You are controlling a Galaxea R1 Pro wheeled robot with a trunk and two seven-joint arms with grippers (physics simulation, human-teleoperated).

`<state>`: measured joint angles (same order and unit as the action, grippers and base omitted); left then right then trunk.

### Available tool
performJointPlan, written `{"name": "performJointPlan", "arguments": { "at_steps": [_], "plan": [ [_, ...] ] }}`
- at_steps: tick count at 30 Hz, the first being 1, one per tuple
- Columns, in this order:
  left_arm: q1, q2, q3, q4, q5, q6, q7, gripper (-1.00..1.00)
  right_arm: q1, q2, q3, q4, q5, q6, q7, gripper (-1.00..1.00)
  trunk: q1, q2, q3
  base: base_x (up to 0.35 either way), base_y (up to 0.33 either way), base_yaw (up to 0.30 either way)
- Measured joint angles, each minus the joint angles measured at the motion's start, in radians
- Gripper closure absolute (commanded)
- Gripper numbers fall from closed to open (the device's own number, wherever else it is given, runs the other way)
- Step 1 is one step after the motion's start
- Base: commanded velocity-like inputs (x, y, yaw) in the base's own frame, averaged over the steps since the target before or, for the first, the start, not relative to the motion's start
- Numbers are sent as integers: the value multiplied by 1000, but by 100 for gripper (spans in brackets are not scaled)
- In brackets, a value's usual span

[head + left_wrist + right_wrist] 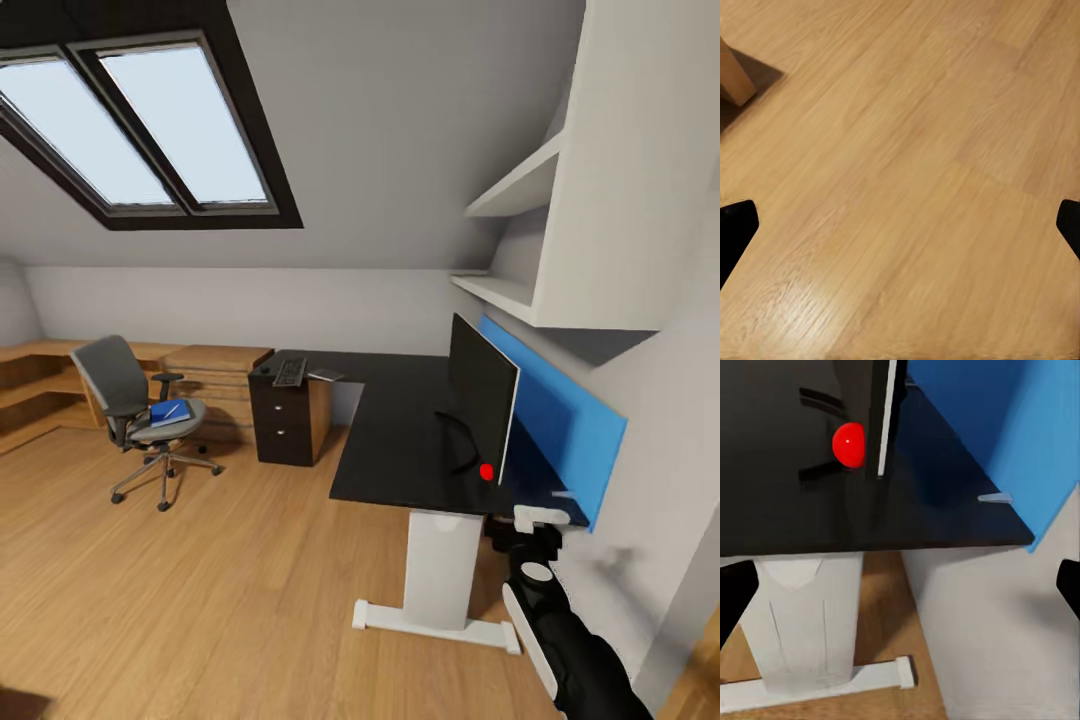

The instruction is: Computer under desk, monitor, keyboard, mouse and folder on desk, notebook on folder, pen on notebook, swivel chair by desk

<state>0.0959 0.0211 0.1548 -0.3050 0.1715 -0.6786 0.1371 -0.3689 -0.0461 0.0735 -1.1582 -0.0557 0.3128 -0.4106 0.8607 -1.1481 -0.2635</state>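
I can read no words, numbers or brand marks anywhere. The monitor shows me only a plain dark screen, and the folder on the chair has a bare blue cover.

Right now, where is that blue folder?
In the head view, the blue folder lies on the seat of the swivel chair at the left of the room, with the pen on top, well away from the black desk.
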Motion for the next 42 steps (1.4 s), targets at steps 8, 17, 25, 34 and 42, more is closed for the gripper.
{"name": "performJointPlan", "arguments": {
  "at_steps": [8,17,25,34,42],
  "plan": [
    [0,-2,1,-1,0,-3,0,-100,0,113,4,151,-2,133,9,-100,0,0,0,-332,0,0],
    [0,-3,-1,-20,1,-12,-5,-100,0,173,-2,360,-4,-100,25,-100,-8,14,6,-75,0,0],
    [0,2,0,-27,2,67,-3,-100,2,171,-8,694,-14,-362,78,-100,-39,70,31,-2,0,0],
    [0,27,-2,-68,39,398,-8,-100,2,164,-6,1024,-9,-816,86,-100,-47,84,38,0,0,0],
    [0,23,-4,-70,37,402,-11,-100,2,169,-8,1033,-13,-828,112,-100,-47,84,36,126,217,108]
  ]
}}
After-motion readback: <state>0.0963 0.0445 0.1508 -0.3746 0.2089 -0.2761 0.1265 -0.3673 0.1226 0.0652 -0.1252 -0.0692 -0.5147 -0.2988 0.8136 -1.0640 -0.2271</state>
